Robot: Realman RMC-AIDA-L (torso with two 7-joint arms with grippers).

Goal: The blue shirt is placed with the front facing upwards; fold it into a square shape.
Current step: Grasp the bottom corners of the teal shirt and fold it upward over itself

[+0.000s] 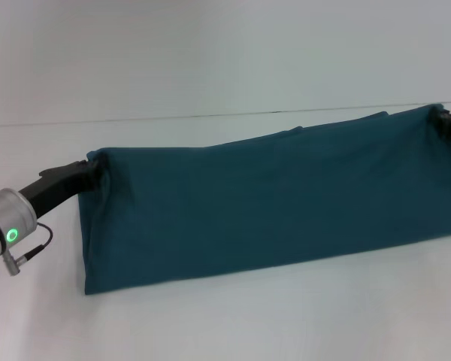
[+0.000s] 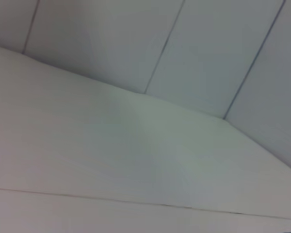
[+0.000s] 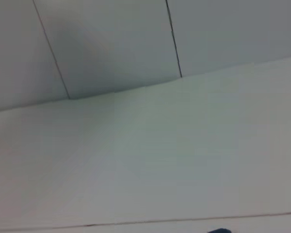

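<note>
Nearest us, the blue shirt (image 1: 270, 203) lies on the white table (image 1: 225, 316) as a long folded band. Our left gripper (image 1: 90, 171) is pinching its left corner, our right gripper (image 1: 440, 119) the far right one — a lengthwise fold underway; next, we judge, both corners travel together.

I see a plain white table (image 1: 210, 323) running back to a pale wall. The shirt (image 1: 270, 203) lies on it as a long folded band, its lower fold along the table near the front edge, its upper corners raised at the left and right ends.
</note>
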